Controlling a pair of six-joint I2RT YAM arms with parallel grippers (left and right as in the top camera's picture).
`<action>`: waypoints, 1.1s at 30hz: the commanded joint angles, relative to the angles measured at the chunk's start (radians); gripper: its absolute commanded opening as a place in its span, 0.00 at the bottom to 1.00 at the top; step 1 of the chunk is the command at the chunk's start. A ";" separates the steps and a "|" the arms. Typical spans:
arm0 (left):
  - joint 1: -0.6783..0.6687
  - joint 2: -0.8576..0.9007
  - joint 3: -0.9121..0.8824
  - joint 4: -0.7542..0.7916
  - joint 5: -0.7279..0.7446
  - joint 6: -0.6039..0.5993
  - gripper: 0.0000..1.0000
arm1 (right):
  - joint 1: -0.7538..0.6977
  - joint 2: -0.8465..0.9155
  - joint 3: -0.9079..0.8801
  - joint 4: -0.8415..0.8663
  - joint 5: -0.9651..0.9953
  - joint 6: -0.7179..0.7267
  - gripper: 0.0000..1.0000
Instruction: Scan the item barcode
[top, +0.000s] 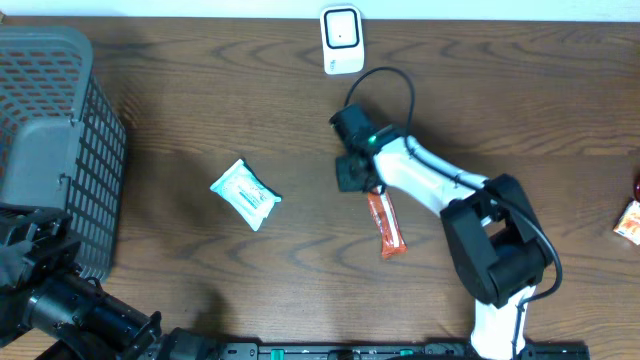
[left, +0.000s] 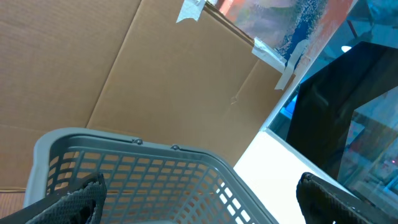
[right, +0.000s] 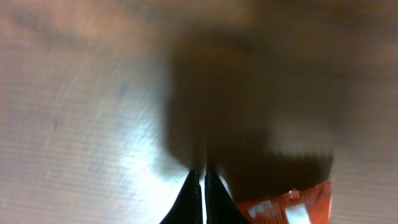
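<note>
**Desk:** Where does the item lie?

**Photographer:** The orange packet (top: 386, 223) lies flat on the dark wooden table (top: 200, 110), right of centre, with its long side running toward the front edge. The white scanner (top: 342, 38) stands well apart from it, at the far edge of the table.

**Desk:** And the right arm?

**Photographer:** The right gripper (right: 201, 178) is down at the packet's far end with its two dark fingers pressed together. In the wrist view the packet's corner shows just beside the tips. That view is blurred, so I cannot tell whether they pinch its edge or only touch the wood next to it.

**Desk:** The left one?

**Photographer:** The left gripper (left: 199, 186) sits at the near left corner with its jaws spread wide and nothing between them. Its camera looks over the rim of the gray basket (left: 143, 162) toward a sheet of cardboard (left: 124, 68).

**Desk:** Anything else on the table?

**Photographer:** A white and teal packet (top: 245, 195) lies between the basket and the right arm, clear of both. A small orange pack (top: 630, 222) rests at the far right edge.
</note>
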 joint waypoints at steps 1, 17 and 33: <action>0.005 -0.007 0.007 0.005 -0.010 0.006 0.98 | -0.031 0.006 0.138 -0.065 -0.035 -0.056 0.02; 0.005 -0.007 0.007 0.005 -0.010 0.006 0.98 | -0.093 -0.001 0.379 -0.792 -0.320 -0.266 0.98; 0.005 -0.007 0.007 0.005 -0.010 0.006 0.98 | -0.336 -0.142 -0.116 -0.451 -0.471 -0.435 0.99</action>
